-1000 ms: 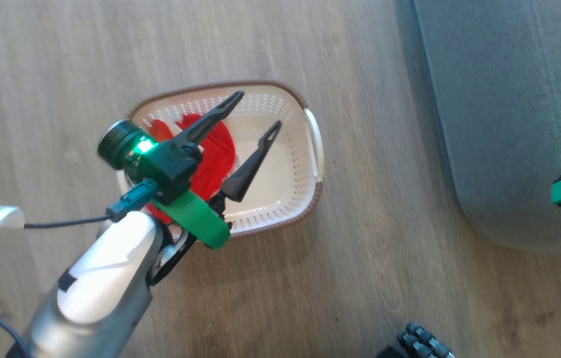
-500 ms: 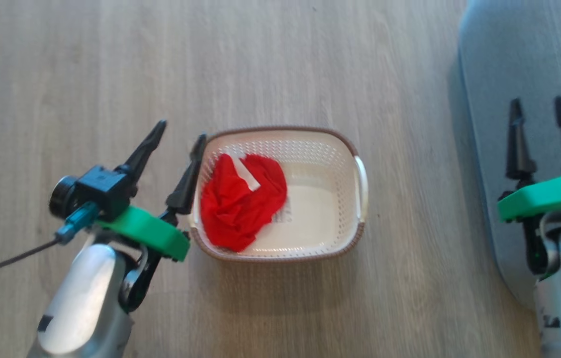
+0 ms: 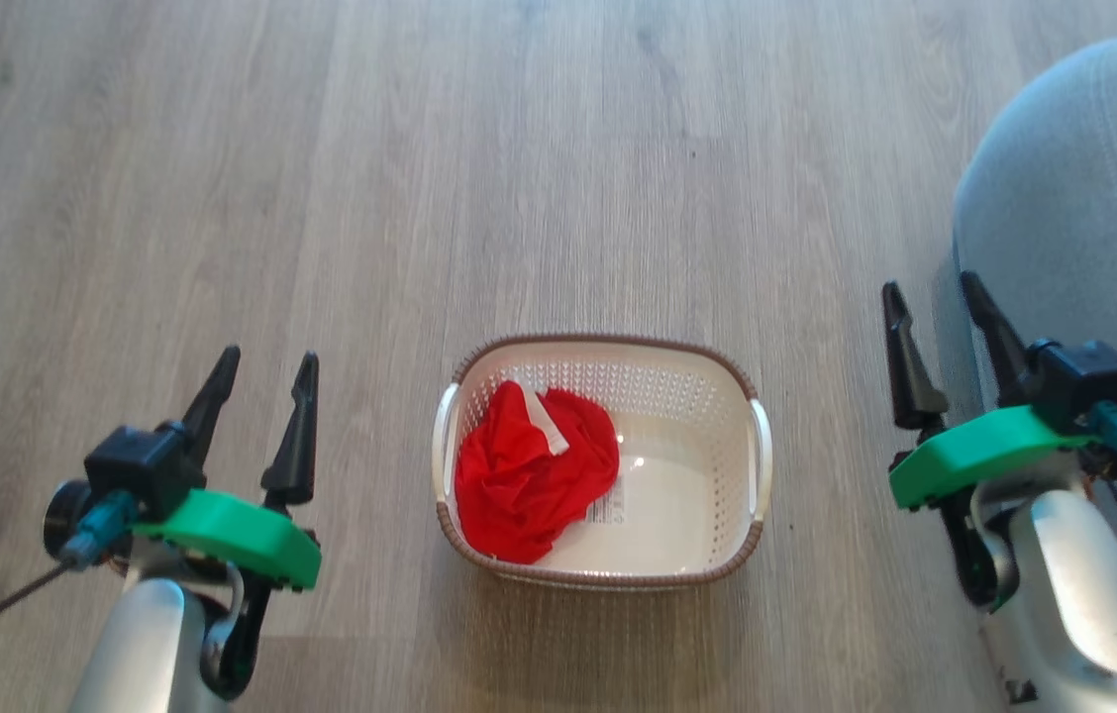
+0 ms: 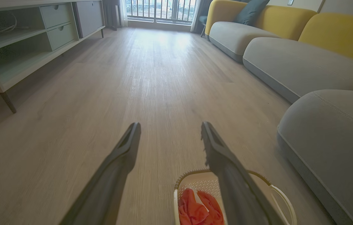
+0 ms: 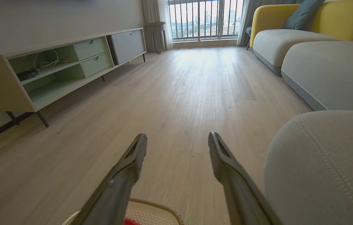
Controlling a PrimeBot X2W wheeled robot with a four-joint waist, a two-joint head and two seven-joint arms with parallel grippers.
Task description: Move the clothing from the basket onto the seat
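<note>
Now the left hand [image 3: 270, 356] and the right hand [image 3: 930, 285] both hang spread and empty, one on each side of the basket [image 3: 608, 340] that holds the red clothing [image 3: 529, 480].

From the head view, the left hand stands over the wooden floor [image 3: 519, 178] well to the basket's left, its two dark fingers parted with nothing between them. The right hand is likewise parted and bare, off to the basket's right, close to the rounded edge of the grey seat [image 3: 1083, 218]. The clothing lies bunched in the left half of the basket, a white strip showing on top. The right half of the cream base is bare, with a printed label [image 3: 610, 505] just beside the fabric. The basket sits on the floor, apart from the seat.
</note>
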